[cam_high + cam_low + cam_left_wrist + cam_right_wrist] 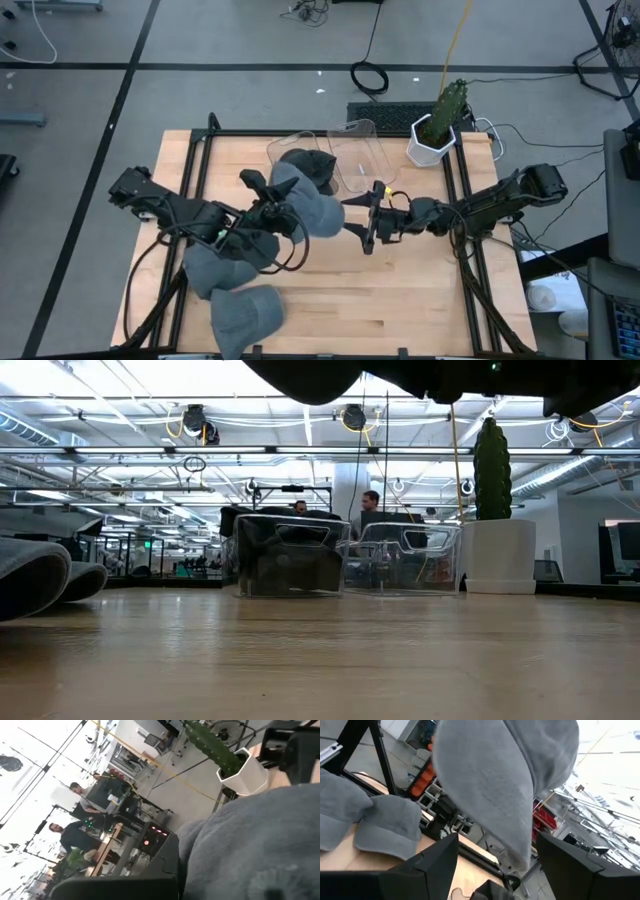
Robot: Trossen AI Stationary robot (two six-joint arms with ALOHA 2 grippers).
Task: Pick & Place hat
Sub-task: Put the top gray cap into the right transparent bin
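Note:
A grey hat [315,212] hangs in the air above the table's middle, with my left gripper [262,205] shut on its left end. The hat fills the lower right of the left wrist view [260,850]. My right gripper [362,220] stands open at the hat's right end. In the right wrist view the hat [495,785] hangs down between its two fingers [437,862], with gaps on both sides. Two more grey hats [235,265] [245,312] lie on the table near the left front. My left gripper holds the grey hat at its left end [288,205], coming roughly level from the table's left. The gripper and the hat itself hide which part the fingers are on. The hat is lifted clear of the table and droops toward my right gripper.
At the far side stands a clear bin [305,160] with a dark hat in it, and beside it a second clear bin [365,155]. A cactus in a white pot [435,135] stands at the far right. Bare wood lies at the near right [400,310].

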